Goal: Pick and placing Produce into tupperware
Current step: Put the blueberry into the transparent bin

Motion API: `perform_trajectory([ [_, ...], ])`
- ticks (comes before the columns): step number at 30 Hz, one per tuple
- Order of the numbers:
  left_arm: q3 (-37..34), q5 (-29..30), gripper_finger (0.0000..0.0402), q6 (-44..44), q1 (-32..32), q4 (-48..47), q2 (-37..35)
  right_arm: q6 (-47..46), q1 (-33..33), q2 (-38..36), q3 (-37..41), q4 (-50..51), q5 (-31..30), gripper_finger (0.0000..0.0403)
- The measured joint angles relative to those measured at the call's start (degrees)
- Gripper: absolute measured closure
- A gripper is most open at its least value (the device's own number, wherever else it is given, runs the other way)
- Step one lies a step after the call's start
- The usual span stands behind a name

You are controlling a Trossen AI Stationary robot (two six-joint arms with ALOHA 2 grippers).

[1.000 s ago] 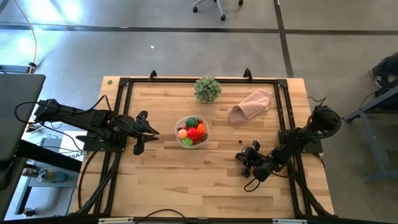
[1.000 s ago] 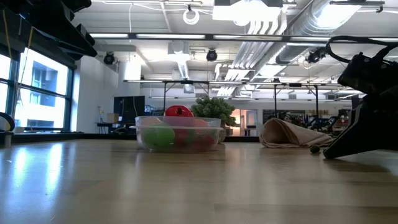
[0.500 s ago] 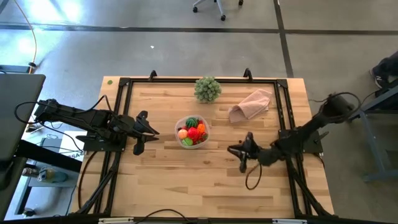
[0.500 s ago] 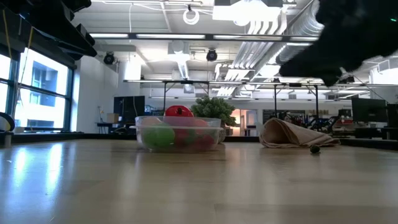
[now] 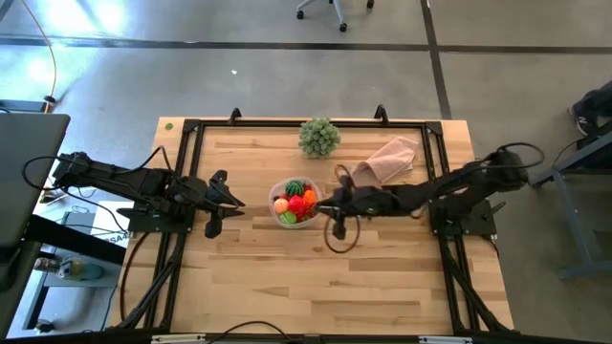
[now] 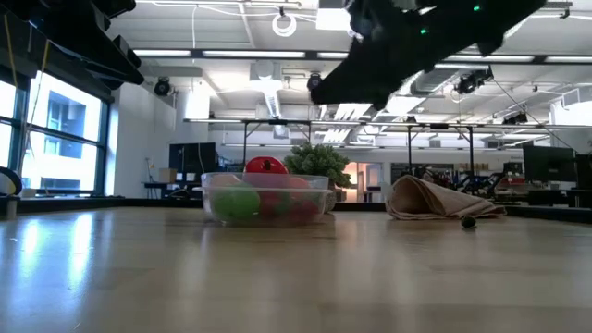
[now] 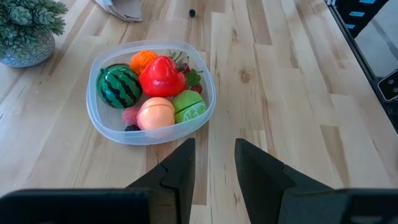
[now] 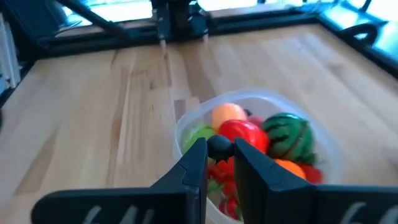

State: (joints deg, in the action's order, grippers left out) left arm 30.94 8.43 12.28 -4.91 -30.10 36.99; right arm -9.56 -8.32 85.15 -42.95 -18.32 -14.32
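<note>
The clear tupperware (image 5: 295,202) (image 6: 266,198) (image 7: 149,93) (image 8: 261,149) stands mid-table. It holds a striped watermelon piece (image 7: 119,86), a red piece (image 7: 163,76), an orange one (image 7: 143,60), a peach-coloured one (image 7: 155,113), a light green one (image 7: 188,106) and tiny red berries. My right gripper (image 5: 325,204) (image 8: 219,149) hovers just right of the tupperware, high above the table, shut on a small dark berry. My left gripper (image 5: 234,203) (image 7: 214,163) waits open to the left of the tupperware. My right gripper pinches the small dark berry (image 8: 219,145) between its two fingertips. The fingers reach roughly level from the table's right side toward the tupperware. The berry is lifted clear, in the air beside the tupperware's right rim.
A pale green leafy ball (image 5: 318,137) stands near the far edge. A pinkish-beige cloth (image 5: 387,160) (image 6: 435,198) lies far right, with another small dark berry (image 6: 467,222) (image 7: 191,12) on the wood beside it. Black rails frame the table (image 5: 287,287).
My right arm has risen off the table right of its middle and stretched left and toward the far edge, bringing its shut gripper from there to the tupperware's right side. The tupperware and its contents have stayed still.
</note>
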Motion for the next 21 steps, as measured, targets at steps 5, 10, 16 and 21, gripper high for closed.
perform_trajectory([
  [5, 0.0, 0.0, 0.03, 0.01, 0.0, -0.01, 0.0, 0.13, 2.83, 8.5, -4.6, 0.09, 5.96, 0.0363],
  [10, 0.0, 0.02, 0.03, -0.01, 0.0, -0.01, -0.01, -0.45, 4.16, 14.91, -6.78, 0.19, 8.22, 0.0363],
  [16, 0.0, 0.0, 0.03, -0.01, 0.02, 0.0, 0.01, -0.68, 4.61, 18.69, -7.64, 0.36, 8.5, 0.0363],
  [21, 0.0, 0.0, 0.03, 0.0, 0.02, 0.01, 0.01, -0.46, 4.59, 18.82, -7.66, 1.72, 6.7, 0.0363],
])
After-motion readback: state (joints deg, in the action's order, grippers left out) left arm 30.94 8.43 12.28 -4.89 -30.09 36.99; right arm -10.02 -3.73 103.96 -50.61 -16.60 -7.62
